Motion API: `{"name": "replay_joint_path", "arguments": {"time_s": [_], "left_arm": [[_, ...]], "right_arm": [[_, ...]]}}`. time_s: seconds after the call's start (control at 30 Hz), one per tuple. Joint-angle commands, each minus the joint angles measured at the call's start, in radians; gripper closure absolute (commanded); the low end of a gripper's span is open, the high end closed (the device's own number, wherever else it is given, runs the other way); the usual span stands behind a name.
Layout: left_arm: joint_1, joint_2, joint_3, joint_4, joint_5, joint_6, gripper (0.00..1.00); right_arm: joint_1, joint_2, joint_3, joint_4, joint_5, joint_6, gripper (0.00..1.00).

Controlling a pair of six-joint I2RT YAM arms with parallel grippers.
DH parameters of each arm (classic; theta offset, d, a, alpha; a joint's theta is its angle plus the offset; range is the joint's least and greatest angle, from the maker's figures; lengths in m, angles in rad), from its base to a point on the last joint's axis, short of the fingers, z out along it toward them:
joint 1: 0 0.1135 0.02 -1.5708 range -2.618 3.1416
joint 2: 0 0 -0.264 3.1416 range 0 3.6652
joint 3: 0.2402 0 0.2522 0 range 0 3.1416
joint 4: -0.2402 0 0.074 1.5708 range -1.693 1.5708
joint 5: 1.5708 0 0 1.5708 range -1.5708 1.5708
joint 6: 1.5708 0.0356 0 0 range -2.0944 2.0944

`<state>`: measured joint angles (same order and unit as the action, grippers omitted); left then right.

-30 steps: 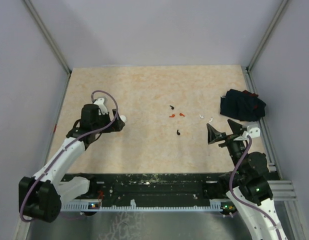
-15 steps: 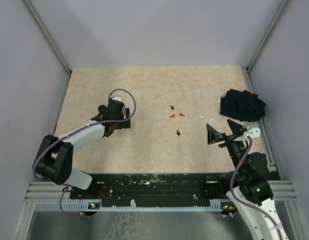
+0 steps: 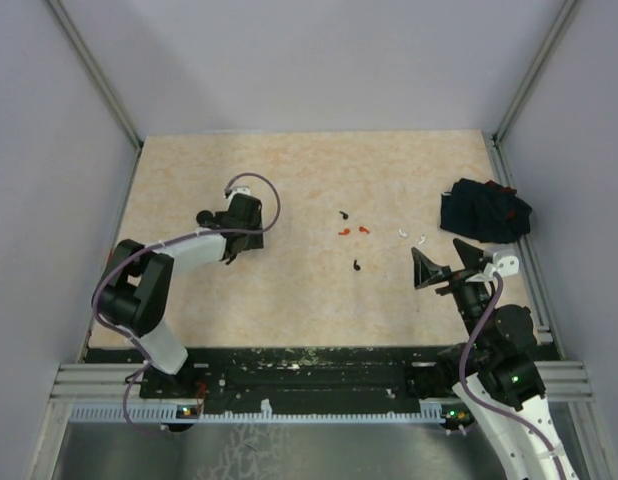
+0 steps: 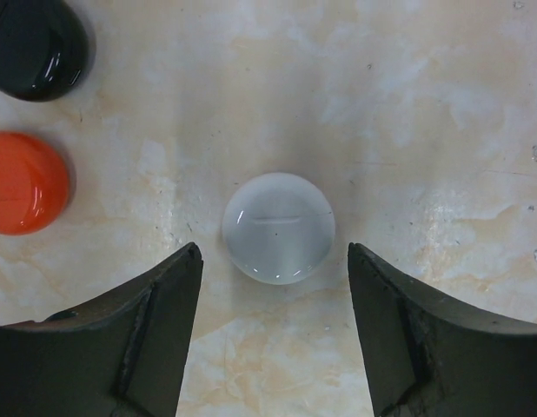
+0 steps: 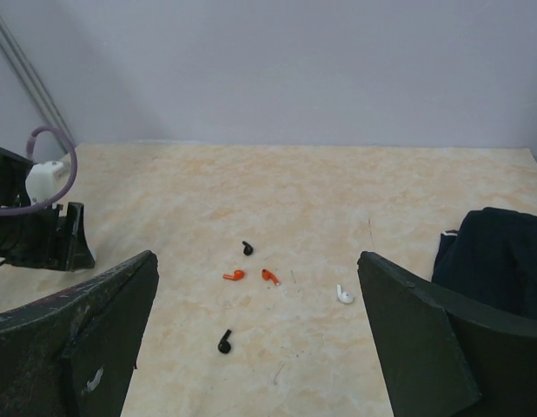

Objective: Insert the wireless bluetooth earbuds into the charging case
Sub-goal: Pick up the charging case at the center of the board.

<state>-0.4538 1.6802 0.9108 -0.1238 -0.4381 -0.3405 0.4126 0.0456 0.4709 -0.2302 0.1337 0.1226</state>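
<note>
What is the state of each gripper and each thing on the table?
left gripper, open, jaws either side of the white disc, not touching it.
right gripper, open, empty.
white disc, lying flat, ungripped.
black disc, flat, untouched.
red disc, flat, untouched.
earbuds, lying loose, scattered.
dark cloth, crumpled.

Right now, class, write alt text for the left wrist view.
A glossy white round disc lies on the beige marbled table between the left hand's open dark fingers. A glossy red-orange disc and a glossy black disc sit at left.
</note>
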Motion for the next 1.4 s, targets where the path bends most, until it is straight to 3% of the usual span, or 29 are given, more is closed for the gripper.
{"name": "replay_joint_path", "arguments": {"time_s": [0.0,0.27,0.47,0.73,1.1,1.37], "left_arm": [[-0.004,0.028,0.031,0.043,-0.001,-0.024,0.28],[0.000,0.067,0.049,0.035,-0.006,-0.029,0.32],[0.000,0.074,0.059,0.019,-0.009,-0.029,0.42],[-0.007,-0.040,-0.013,0.073,0.097,0.022,0.53],[-0.172,-0.340,-0.232,0.279,0.199,0.174,0.55],[-0.339,-0.474,-0.294,0.343,0.226,0.300,0.56]], "right_arm": [[0.014,-0.007,0.010,0.043,0.010,-0.013,0.02],[0.015,-0.010,0.009,0.043,0.010,-0.013,0.02],[0.015,-0.005,0.009,0.043,0.006,-0.013,0.02],[0.015,0.006,0.023,0.036,-0.019,-0.008,0.02],[0.015,0.208,0.142,-0.038,-0.184,0.059,0.02],[0.015,0.366,0.217,-0.084,-0.315,0.061,0.02]]}}
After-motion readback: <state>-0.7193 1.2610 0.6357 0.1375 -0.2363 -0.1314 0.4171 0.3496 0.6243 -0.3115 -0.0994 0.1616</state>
